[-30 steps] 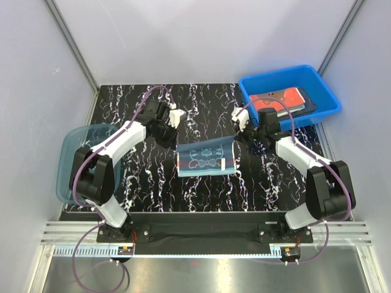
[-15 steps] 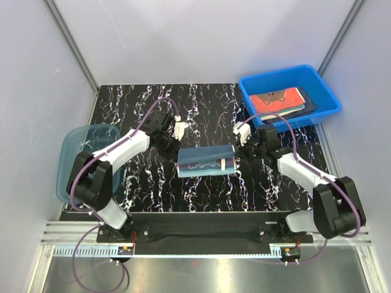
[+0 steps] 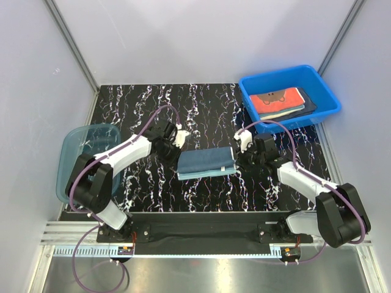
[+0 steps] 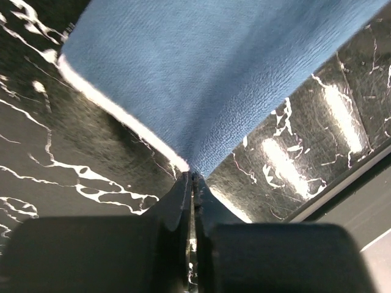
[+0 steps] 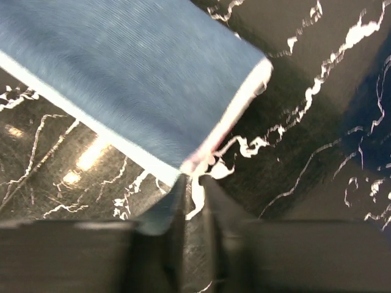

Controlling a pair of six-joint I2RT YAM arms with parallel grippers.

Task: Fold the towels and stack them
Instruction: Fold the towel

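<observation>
Pale plain walls (image 3: 201, 43) enclose a glossy black tabletop (image 3: 134, 104) veined with white. At its middle lies a folded slate-blue towel (image 3: 206, 162), soft, finely ribbed and pale-edged. The left gripper (image 4: 193, 178) pinches one corner tight; the right gripper (image 5: 194, 181) has its fingers barely parted at another, and I cannot tell whether it grips.

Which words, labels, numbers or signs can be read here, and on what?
No text can be read.
Red folded towel in the rigid blue plastic bin: dark brown print, too small to tell whether it holds letters.
Folded slate-blue towel: a small white tag at the folded edge, no lettering legible.
</observation>
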